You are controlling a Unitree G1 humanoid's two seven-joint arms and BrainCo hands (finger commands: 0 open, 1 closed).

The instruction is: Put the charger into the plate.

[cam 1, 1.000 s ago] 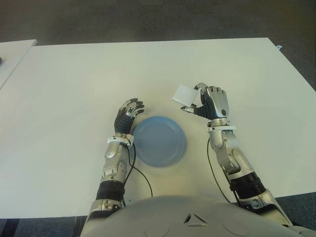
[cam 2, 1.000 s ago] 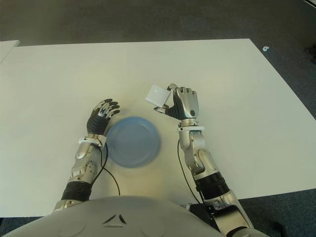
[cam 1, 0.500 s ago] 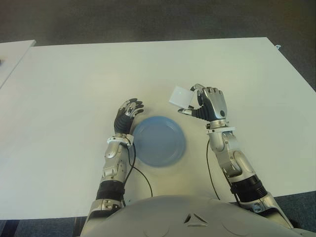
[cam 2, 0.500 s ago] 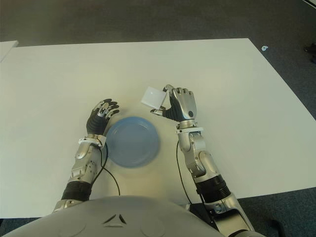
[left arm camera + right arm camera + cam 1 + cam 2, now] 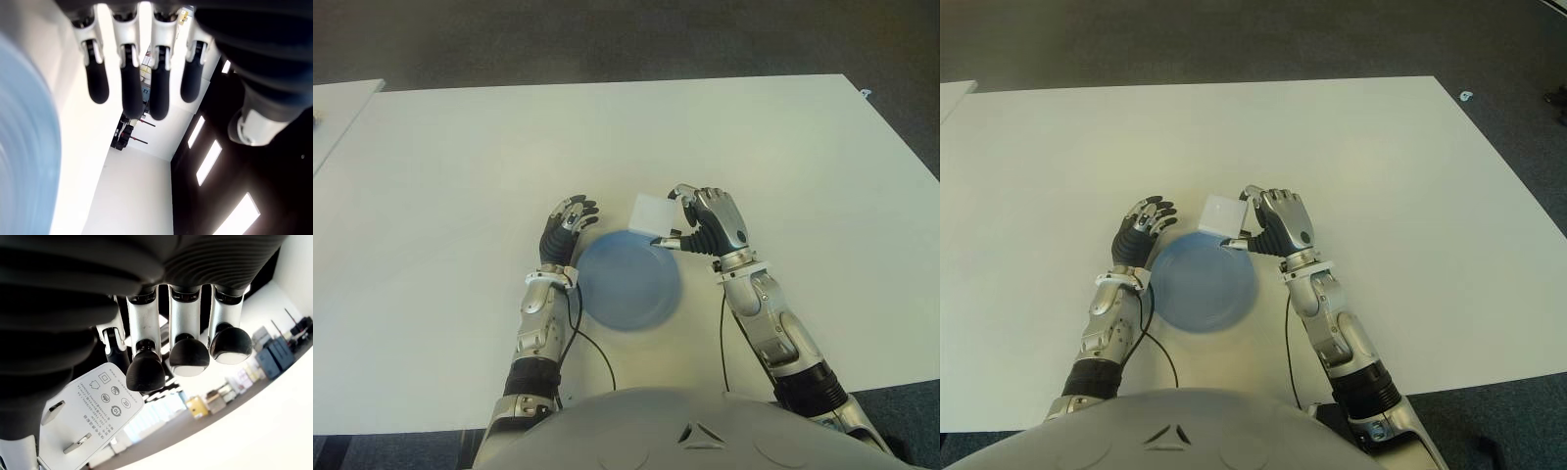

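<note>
While the right hand curls its fingers around the white charger, pinching it above the table, the charger hangs at the far right rim of the blue plate. Metal prongs show in the right wrist view. Left hand sits just left of the plate, fingers relaxed and empty.

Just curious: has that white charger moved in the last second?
Yes. The right hand has carried the charger leftward, to the far rim of the plate.
</note>
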